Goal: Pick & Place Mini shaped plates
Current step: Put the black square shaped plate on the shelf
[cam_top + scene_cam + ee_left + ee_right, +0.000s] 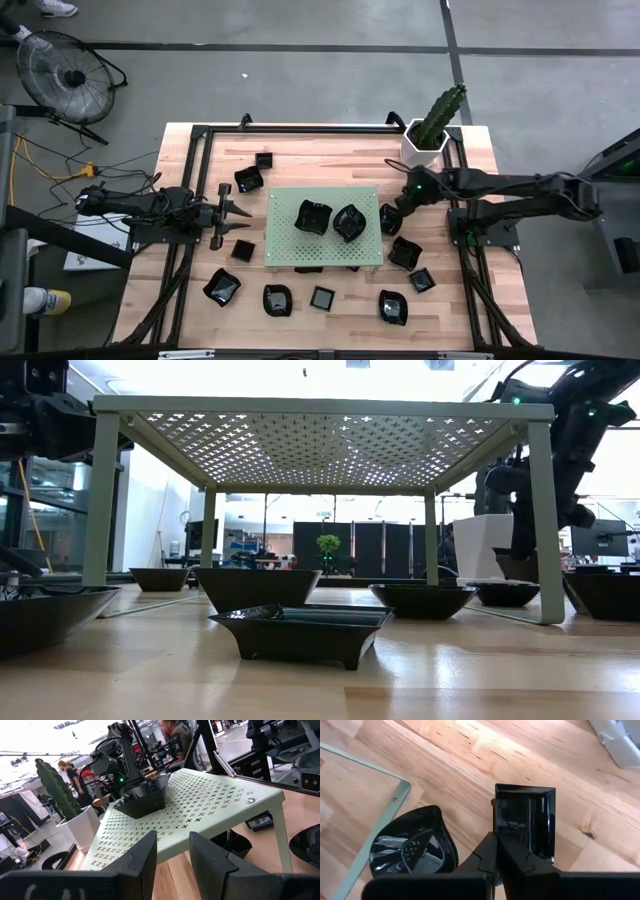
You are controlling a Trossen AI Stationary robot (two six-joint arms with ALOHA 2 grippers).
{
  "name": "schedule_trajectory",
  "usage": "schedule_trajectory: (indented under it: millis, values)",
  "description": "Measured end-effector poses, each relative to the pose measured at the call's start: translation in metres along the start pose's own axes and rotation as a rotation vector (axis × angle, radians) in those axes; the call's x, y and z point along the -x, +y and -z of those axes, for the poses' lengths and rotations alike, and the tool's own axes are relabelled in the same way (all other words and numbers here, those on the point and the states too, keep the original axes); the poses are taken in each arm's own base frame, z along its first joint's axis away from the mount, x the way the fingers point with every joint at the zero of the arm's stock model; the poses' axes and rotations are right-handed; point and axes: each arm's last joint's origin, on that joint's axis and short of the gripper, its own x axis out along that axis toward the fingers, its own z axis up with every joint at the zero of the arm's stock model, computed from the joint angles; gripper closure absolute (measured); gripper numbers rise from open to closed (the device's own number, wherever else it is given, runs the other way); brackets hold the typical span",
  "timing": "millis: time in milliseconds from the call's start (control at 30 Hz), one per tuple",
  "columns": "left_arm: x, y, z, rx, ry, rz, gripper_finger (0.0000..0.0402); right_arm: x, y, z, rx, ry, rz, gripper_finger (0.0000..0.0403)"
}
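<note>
While the left gripper (236,211) waits with its fingers spread beside the green board's (285,252) left edge, we see the right gripper (397,208) pinching the rim of a square black dish (532,817) just off the board's right edge. Two dishes (331,220) sit on the board; others lie scattered over the wooden table (480,300).
</note>
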Motion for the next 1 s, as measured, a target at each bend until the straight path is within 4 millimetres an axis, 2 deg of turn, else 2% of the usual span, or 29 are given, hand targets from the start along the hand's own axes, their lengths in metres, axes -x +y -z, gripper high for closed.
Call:
schedule_trajectory:
  millis: [633, 800, 1000]
  values:
    - [0.000, 0.000, 0.000, 0.000, 0.000, 0.000, 0.0291, 0.010, 0.003, -0.004, 0.057, -0.050, -0.080, 0.0402]
    - [0.000, 0.000, 0.000, 0.000, 0.000, 0.000, 0.0291, 0.027, 0.010, -0.017, 0.095, -0.096, -0.064, 0.0402]
    - [0.000, 0.000, 0.000, 0.000, 0.000, 0.000, 0.0291, 0.059, 0.024, -0.040, 0.174, -0.197, -0.121, 0.0402]
